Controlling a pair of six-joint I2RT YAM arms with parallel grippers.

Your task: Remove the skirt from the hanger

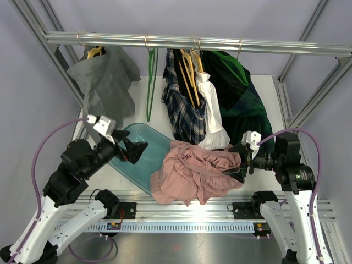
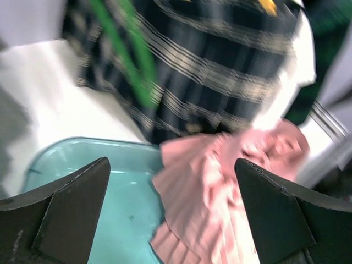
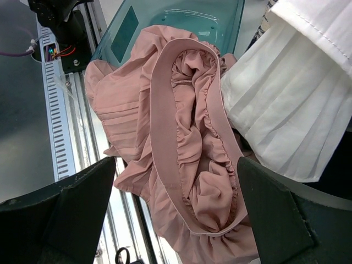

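The pink pleated skirt point(image 1: 192, 171) lies in a heap on the table, its left edge draped over a teal tray point(image 1: 137, 159). A bare green hanger point(image 1: 150, 82) hangs from the rail. My left gripper point(image 1: 135, 149) is open over the tray, left of the skirt, with nothing between its fingers. In the left wrist view the skirt point(image 2: 220, 192) sits below the gripper point(image 2: 171, 160), and the hanger point(image 2: 129, 55) is blurred. My right gripper point(image 1: 239, 165) is open at the skirt's right edge. In the right wrist view the gripper point(image 3: 176, 159) frames the skirt's elastic waistband point(image 3: 165, 121).
On the rail point(image 1: 198, 43) hang a grey garment point(image 1: 104, 82), a navy plaid skirt point(image 1: 181, 104), a white pleated skirt point(image 1: 212, 115) and a dark green plaid one point(image 1: 242, 99), the last three close behind the pink heap. The table's metal front rail point(image 3: 55, 110) runs just beside it.
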